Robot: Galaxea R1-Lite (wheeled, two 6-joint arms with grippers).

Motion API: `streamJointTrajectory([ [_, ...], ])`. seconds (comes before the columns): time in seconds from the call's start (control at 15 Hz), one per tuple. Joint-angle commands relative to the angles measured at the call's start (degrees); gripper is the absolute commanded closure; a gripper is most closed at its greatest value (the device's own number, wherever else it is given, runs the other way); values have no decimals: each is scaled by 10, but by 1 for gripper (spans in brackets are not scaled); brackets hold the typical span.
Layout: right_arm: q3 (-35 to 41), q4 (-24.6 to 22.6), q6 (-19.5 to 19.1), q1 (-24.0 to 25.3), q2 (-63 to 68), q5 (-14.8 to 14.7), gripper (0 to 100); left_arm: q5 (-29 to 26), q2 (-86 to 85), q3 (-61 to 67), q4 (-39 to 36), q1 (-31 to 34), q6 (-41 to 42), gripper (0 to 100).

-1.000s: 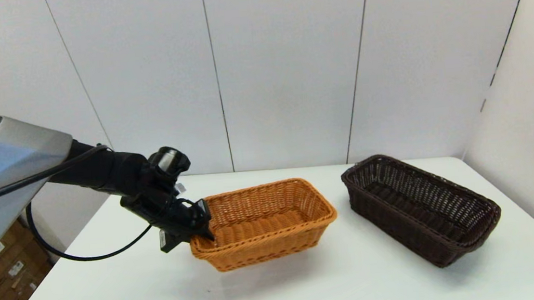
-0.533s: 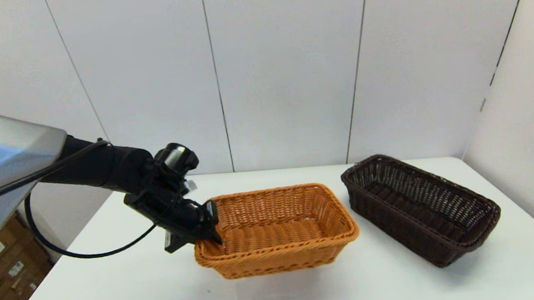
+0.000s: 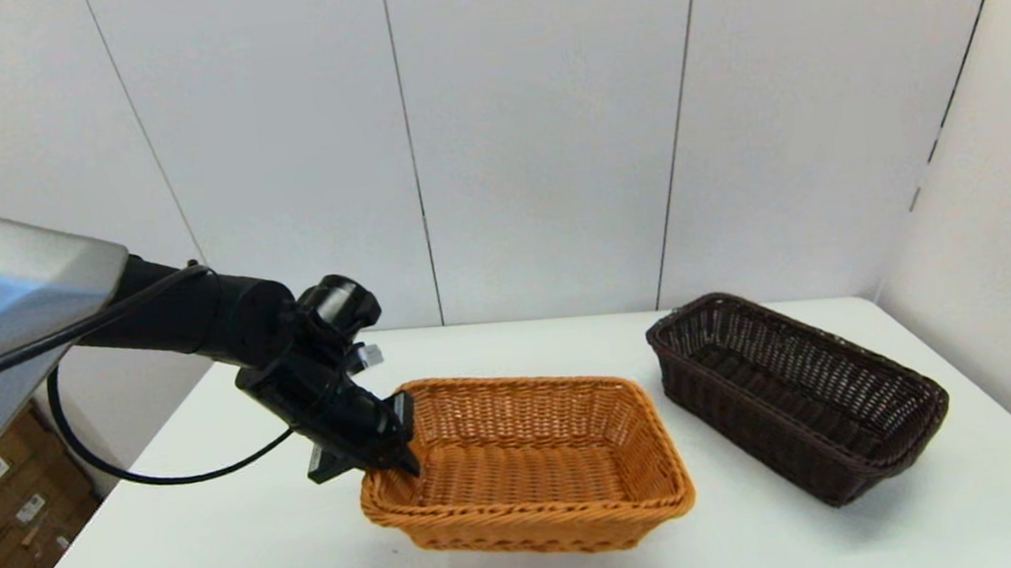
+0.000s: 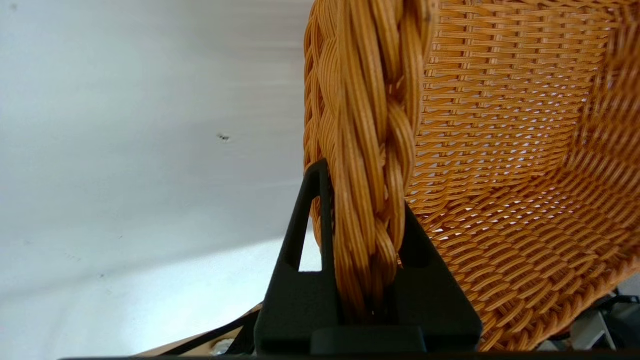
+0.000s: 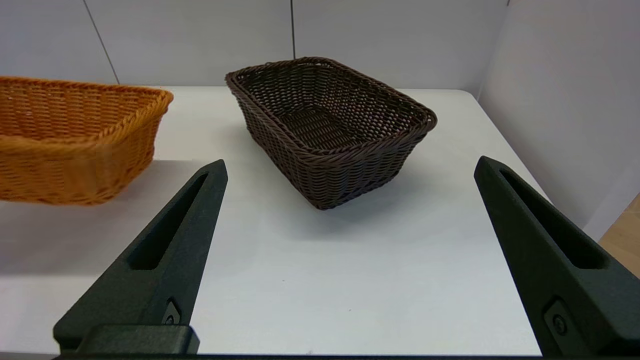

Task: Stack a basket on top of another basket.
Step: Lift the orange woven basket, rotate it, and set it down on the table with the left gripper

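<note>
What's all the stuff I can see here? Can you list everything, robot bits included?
Orange basket: one, orange-tan wicker, lifted off the table at centre-left, tilted.
Dark basket: one, dark brown wicker, standing on the table at the right, empty.
Table: one, white.
Cardboard boxes: a few, brown, on the floor at far left.
Left gripper: one, black fingers clamped on the orange basket's braided rim.
Right gripper: one, black fingers spread, well above the table before the dark basket, holding nothing.

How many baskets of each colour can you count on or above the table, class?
Orange basket: 1, held by its rim in the left gripper
Dark brown basket: 1, resting on the white table
Total: 2 baskets
</note>
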Motion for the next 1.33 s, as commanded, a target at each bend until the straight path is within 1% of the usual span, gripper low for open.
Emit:
streamJointTrajectory([
  [0.07,0,0,1,0,1,0,0,3,4,-3,2,-1,-1,100],
  [1.33,0,0,1,0,1,0,0,22,10,2,-3,-12,3,100],
])
